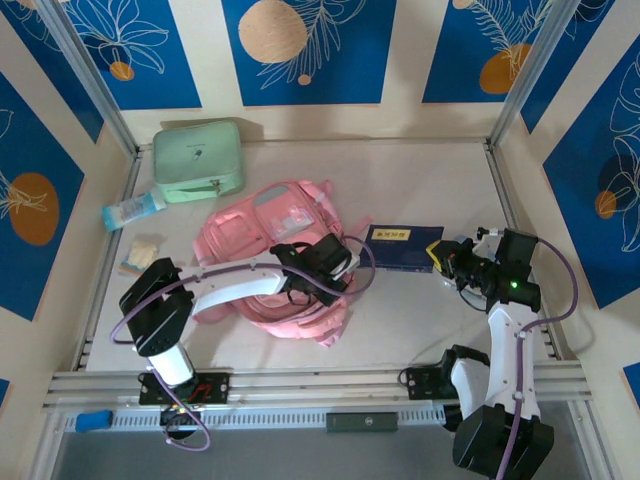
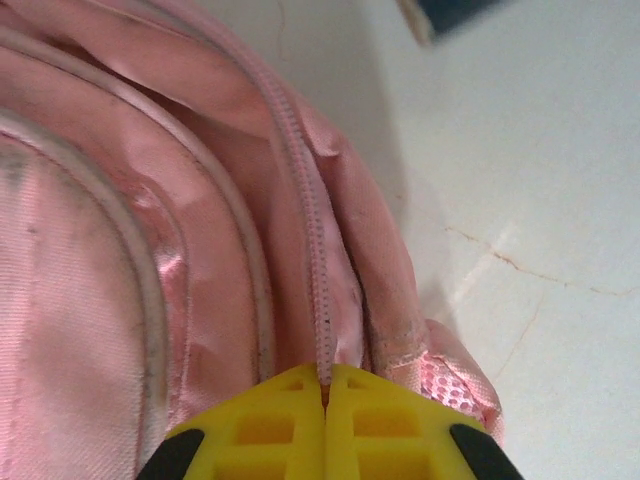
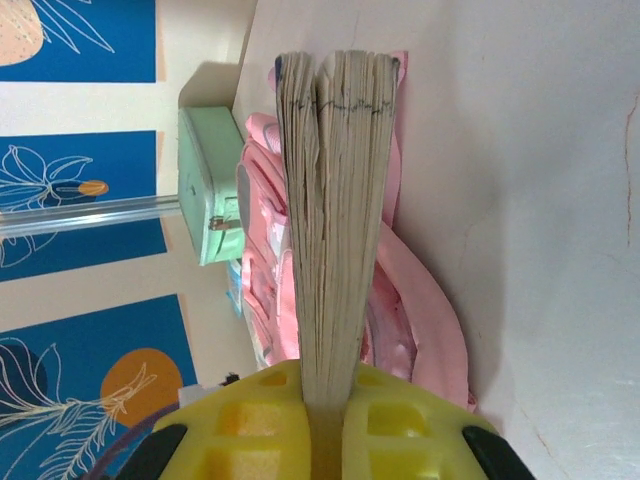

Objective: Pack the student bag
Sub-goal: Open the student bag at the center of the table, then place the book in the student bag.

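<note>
Pale, off-white table under soft, even indoor light, thin brownish hairline cracks running across its smooth surface. Closed in at the back and both sides by cream walls hung with deep blue panels, each printed with white line-drawn leaves and an orange disc. Silvery metal posts slanting up from the far corners. Slotted metal rail along the near edge.

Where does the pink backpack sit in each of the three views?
Top external: pink backpack, table centre, left of the dark blue book.
Left wrist: backpack across the left half; book corner top right.
Right wrist: backpack behind the book's page edges.
Shared landmark: the book.
</note>
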You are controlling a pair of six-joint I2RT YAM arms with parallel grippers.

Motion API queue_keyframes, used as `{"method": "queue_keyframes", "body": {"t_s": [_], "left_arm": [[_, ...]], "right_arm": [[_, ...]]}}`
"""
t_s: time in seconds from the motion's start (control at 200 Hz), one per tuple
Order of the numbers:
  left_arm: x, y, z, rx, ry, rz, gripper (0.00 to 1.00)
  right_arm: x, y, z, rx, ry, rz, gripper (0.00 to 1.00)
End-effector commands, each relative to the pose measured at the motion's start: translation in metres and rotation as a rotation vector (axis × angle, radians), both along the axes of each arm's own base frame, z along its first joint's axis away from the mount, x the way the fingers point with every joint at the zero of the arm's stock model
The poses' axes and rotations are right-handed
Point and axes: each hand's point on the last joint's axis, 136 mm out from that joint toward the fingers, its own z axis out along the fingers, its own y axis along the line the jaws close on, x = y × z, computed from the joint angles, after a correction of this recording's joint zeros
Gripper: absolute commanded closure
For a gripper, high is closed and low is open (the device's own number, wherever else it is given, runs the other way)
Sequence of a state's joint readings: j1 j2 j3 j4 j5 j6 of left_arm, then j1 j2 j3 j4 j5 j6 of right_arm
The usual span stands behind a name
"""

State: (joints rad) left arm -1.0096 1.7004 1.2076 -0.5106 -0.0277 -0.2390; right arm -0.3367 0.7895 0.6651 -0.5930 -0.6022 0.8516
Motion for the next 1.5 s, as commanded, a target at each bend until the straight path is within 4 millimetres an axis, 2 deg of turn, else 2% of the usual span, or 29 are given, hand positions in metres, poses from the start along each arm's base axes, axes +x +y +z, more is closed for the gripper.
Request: {"method": "queue_keyframes", "body": {"t_s": [0.0, 0.26, 0.455, 0.58, 0.73, 0.925, 0.99, 1.075, 1.18, 1.275, 1.305, 1.376, 1.436, 1.496], "left_arm": [[0.028, -0.001, 0.063, -0.099, -0.096, 0.099, 1.0], [0.06, -0.014, 0.166, -0.252, -0.23, 0.203, 1.0], [0.087, -0.01, 0.22, -0.33, -0.327, 0.373, 1.0], [0.101, -0.01, 0.243, -0.386, -0.368, 0.461, 1.0], [0.109, -0.017, 0.255, -0.457, -0.367, 0.52, 1.0], [0.116, -0.021, 0.257, -0.477, -0.363, 0.566, 1.0], [0.117, -0.021, 0.258, -0.485, -0.362, 0.576, 1.0], [0.118, -0.02, 0.259, -0.498, -0.358, 0.593, 1.0], [0.118, -0.024, 0.258, -0.512, -0.347, 0.595, 1.0], [0.119, -0.025, 0.26, -0.529, -0.341, 0.604, 1.0], [0.119, -0.026, 0.262, -0.537, -0.342, 0.602, 1.0], [0.12, -0.025, 0.264, -0.542, -0.345, 0.606, 1.0], [0.121, -0.022, 0.266, -0.542, -0.349, 0.61, 1.0], [0.123, -0.018, 0.266, -0.542, -0.346, 0.623, 1.0]], "right_arm": [[-0.002, 0.008, 0.014, -0.006, -0.042, 0.057, 1.0], [-0.016, 0.022, 0.024, -0.057, -0.035, 0.096, 1.0], [-0.03, 0.033, 0.02, -0.14, 0.014, 0.138, 1.0], [-0.032, 0.054, 0.016, -0.126, 0.016, 0.186, 1.0], [-0.019, 0.092, 0.007, -0.069, -0.041, 0.23, 1.0], [0.03, 0.12, -0.002, -0.039, -0.199, 0.078, 1.0], [0.048, 0.133, 0.006, -0.059, -0.294, 0.074, 1.0], [0.068, 0.142, -0.002, -0.109, -0.279, 0.021, 1.0], [0.087, 0.156, 0.009, -0.103, -0.391, -0.021, 1.0], [0.102, 0.165, 0.006, -0.101, -0.394, -0.058, 1.0], [0.106, 0.169, 0.003, -0.093, -0.395, -0.053, 1.0], [0.112, 0.179, 0.01, -0.047, -0.436, -0.03, 1.0], [0.11, 0.184, 0.012, -0.026, -0.417, -0.008, 1.0], [0.102, 0.183, 0.006, -0.065, -0.358, 0.009, 1.0]]}}
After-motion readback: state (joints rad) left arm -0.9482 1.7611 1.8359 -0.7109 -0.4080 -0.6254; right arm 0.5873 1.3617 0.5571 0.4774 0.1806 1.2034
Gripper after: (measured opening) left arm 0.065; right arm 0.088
